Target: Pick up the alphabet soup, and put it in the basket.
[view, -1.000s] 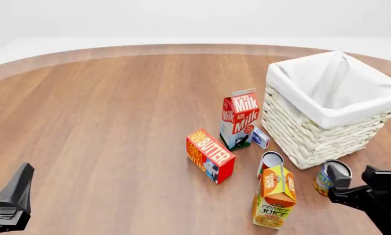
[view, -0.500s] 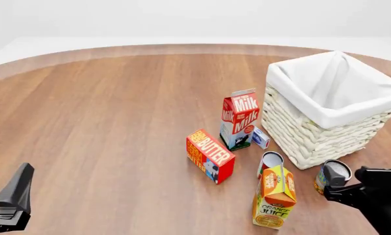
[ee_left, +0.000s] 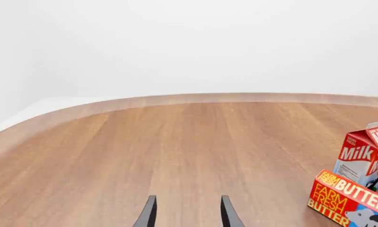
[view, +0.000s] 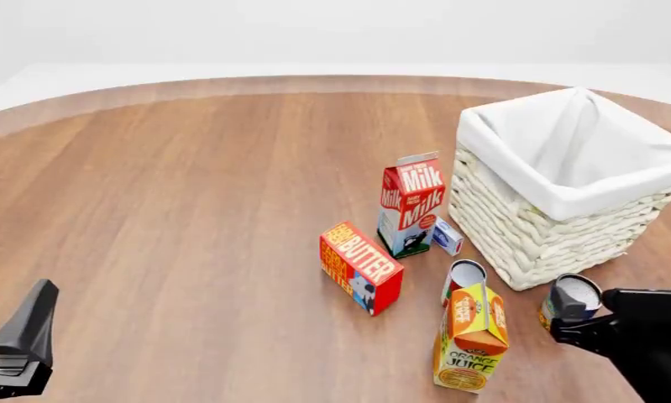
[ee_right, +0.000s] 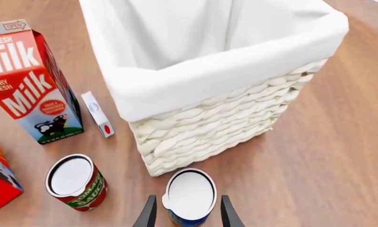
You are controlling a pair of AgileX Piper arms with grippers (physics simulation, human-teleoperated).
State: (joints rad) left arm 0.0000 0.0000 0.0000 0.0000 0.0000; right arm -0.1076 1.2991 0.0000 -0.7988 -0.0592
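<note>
A round wooden desk (view: 201,210) is seen from the arms' side. The right pincer (ee_right: 185,213) is held low over the desk with its two fingers spread apart, and the alphabet soup (ee_right: 189,197), an upright can with a pale top and blue label, is framed between the fingertips; whether the fingers touch the can cannot be told. In the front view the same can (view: 567,302) is seen just ahead of the right pincer (view: 587,333), close to the near corner of the basket (view: 559,227). The woven basket with its white cloth liner is placed directly beyond the can. To the pincer's left, a second can with a reddish label (ee_right: 75,182) is stood upright, with an orange juice carton (view: 471,338) nearer the camera. Farther left and forward, a milk carton (view: 411,204) and a small white box (ee_right: 97,114) are seen, then a butter box (view: 360,267).

The left pincer (ee_left: 185,215) is held with its fingers apart over bare wood, well away from everything.
</note>
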